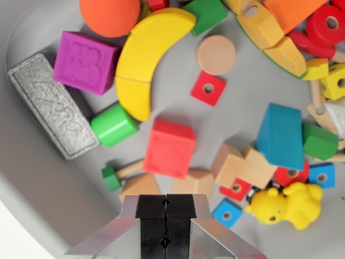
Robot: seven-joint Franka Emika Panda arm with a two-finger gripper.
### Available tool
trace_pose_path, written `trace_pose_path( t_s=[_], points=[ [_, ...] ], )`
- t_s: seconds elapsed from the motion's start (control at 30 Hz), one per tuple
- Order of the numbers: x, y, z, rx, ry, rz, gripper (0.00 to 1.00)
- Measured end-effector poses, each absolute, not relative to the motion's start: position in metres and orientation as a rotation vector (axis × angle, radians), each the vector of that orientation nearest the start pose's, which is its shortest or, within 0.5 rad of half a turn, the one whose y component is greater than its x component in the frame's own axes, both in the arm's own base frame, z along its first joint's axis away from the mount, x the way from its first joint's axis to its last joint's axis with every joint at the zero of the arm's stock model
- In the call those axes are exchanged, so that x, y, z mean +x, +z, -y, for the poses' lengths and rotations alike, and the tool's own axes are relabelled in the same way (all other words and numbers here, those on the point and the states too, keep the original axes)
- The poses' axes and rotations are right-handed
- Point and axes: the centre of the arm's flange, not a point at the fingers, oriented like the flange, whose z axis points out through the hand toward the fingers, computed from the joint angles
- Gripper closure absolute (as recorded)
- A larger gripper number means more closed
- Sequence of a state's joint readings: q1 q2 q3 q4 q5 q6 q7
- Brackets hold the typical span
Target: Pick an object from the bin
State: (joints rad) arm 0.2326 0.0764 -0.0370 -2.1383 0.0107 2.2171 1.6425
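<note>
Gripper at bottom centre of wrist view, black pads pressed together, no gap, nothing held. Hangs over grey bin floor. Just beyond pads: natural wood blocks, then red cube. Green cylinder to wrist view's left, touching yellow arch. Silver textured bar against bin wall. Yellow bear to wrist view's right, blue wedge above it. Purple cube, orange ball farthest.

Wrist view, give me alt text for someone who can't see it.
A shut claw hangs empty above a grey bin full of toy blocks. Nearest it lie a red cube and plain wooden blocks; further off are a yellow arch, purple cube, blue wedge and yellow bear.
</note>
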Motion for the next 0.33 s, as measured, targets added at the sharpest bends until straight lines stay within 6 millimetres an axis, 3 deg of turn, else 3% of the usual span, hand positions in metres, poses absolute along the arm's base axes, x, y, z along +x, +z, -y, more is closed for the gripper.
trace_pose_path(
  t_s=[0.33],
  points=[
    [0.5407, 0.3734, -0.1076, -2.345, 0.006, -2.085, 1.00]
  ],
)
